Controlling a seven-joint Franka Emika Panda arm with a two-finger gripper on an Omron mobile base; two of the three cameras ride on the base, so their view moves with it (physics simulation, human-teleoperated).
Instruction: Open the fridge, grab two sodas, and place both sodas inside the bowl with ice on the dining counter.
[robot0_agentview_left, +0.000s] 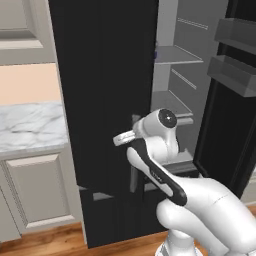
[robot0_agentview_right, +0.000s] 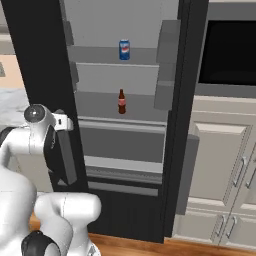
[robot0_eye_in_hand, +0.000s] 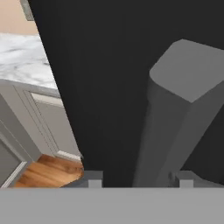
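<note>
**Pincer** (robot0_eye_in_hand: 140, 180): two grey fingertips (robot0_eye_in_hand: 95, 179) set either side of the grey bar handle (robot0_eye_in_hand: 175, 113) on the left door (robot0_agentview_left: 102, 95) of the fridge (robot0_agentview_right: 172, 165). Jaws stood apart. A dark gap showed between one tip and the bar, so the bar was straddled and not clamped.

**Fridge, contents:** grey shelved interior exposed in the right base view.
- Upper shelf (robot0_agentview_right: 100, 55): one blue can (robot0_agentview_right: 124, 49), upright, near the middle.
- Next shelf down (robot0_agentview_right: 97, 107): one brown cola bottle (robot0_agentview_right: 121, 101), upright, almost directly under the can and well apart from it.
- Sodas counted: two, neither one touched by the pincer.

**Right door** (robot0_agentview_left: 225, 145): swung wide, carrying two grey bins (robot0_agentview_left: 232, 75) on its inner face. Contents of the bins could not be made out.

**Edges and room:**
- The gap between the two doors lay open in front of both sodas.
- The arm (robot0_agentview_left: 155, 172) was low at the left door's edge, outside the shelves.
- Lower drawer (robot0_agentview_right: 125, 210) was shut.

**Surroundings:** one marble-topped wall counter (robot0_agentview_left: 30, 125) left of the fridge, grey cabinets (robot0_agentview_right: 220, 165) right of it, wood floor (robot0_agentview_left: 40, 240) below.
</note>
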